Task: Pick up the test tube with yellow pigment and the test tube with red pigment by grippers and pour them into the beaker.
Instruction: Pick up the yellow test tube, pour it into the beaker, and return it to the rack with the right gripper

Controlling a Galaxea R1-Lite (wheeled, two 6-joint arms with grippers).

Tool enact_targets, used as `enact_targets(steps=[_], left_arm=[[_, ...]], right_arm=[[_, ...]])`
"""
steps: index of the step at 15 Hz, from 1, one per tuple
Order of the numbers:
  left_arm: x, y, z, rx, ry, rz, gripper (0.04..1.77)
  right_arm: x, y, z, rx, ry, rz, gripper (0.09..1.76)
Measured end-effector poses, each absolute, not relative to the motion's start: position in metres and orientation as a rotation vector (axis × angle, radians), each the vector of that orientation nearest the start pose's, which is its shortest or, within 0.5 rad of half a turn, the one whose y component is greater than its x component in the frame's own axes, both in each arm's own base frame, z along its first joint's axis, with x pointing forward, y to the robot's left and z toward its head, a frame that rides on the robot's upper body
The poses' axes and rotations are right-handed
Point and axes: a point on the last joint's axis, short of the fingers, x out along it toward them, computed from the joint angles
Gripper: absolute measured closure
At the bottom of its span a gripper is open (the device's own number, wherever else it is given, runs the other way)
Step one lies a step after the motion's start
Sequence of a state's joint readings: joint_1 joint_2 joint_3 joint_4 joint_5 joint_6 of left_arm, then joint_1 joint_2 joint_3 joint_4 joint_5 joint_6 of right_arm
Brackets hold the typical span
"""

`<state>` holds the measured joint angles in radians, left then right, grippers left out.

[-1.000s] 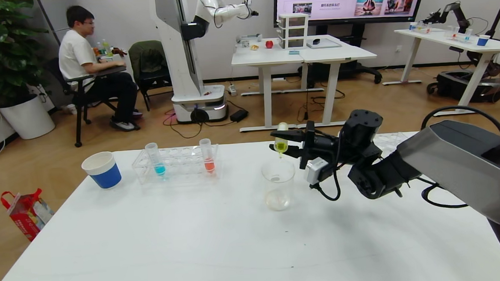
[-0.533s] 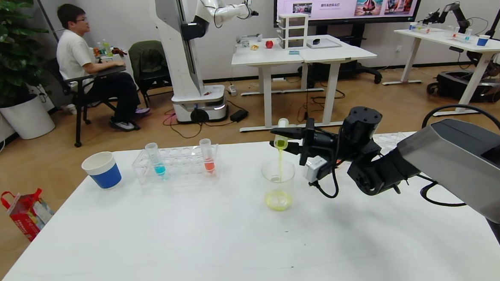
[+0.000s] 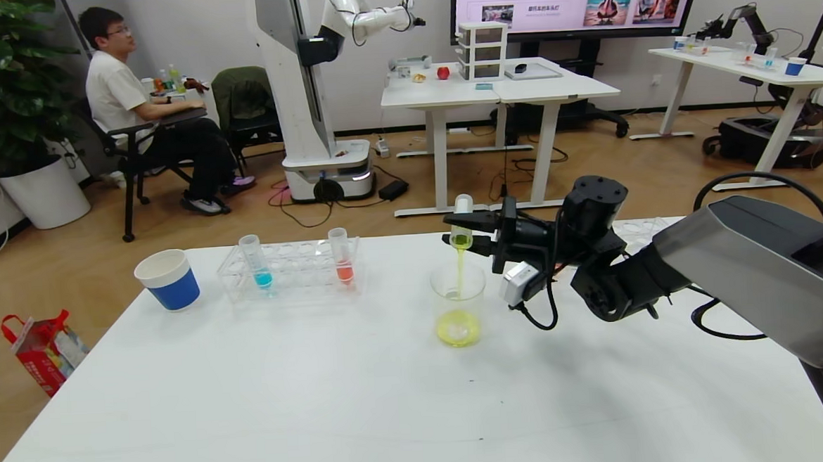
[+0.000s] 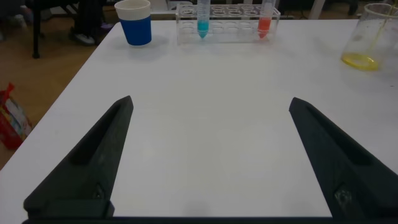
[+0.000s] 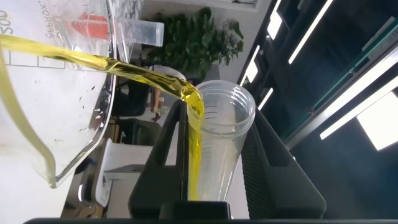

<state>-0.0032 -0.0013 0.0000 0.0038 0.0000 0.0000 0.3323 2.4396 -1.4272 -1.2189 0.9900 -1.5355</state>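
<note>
While the right gripper [image 3: 469, 233] is clamping the test tube with yellow pigment [image 3: 462, 221], it's tipping it mouth-down over the beaker [image 3: 458, 304], mid-table toward the far edge, and a yellow stream is running in. Left gripper [image 4: 208, 158] is hanging spread apart near the front edge, holding nothing. So, first pour; next I'd guess the test tube with red pigment [image 3: 341, 256], sitting in the rack [image 3: 290, 271] toward the far-left corner. The beaker's printing is partly readable.
</note>
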Motion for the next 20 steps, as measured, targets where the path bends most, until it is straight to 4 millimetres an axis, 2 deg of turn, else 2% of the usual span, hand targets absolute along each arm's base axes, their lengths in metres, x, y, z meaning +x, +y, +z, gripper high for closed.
enact_targets(steps=[10,14,16,18,20], left_arm=[[-0.023,0.0,0.075,0.0,0.003,-0.003,0.06],[-0.023,0.0,0.075,0.0,0.003,-0.003,0.06],[-0.023,0.0,0.075,0.0,0.003,-0.003,0.06],[-0.023,0.0,0.075,0.0,0.003,-0.003,0.06],[-0.023,0.0,0.075,0.0,0.003,-0.003,0.06]], right_arm=[[0.445,0.17,0.103,-1.455,-1.267,0.833,1.35],[0.444,0.17,0.1,-1.452,-1.258,0.844,1.35],[0.442,0.174,0.099,-1.394,-1.218,0.895,1.35],[0.437,0.177,0.111,-1.29,-1.162,0.95,1.35],[0.433,0.172,0.132,-1.174,-1.083,0.975,1.35]])
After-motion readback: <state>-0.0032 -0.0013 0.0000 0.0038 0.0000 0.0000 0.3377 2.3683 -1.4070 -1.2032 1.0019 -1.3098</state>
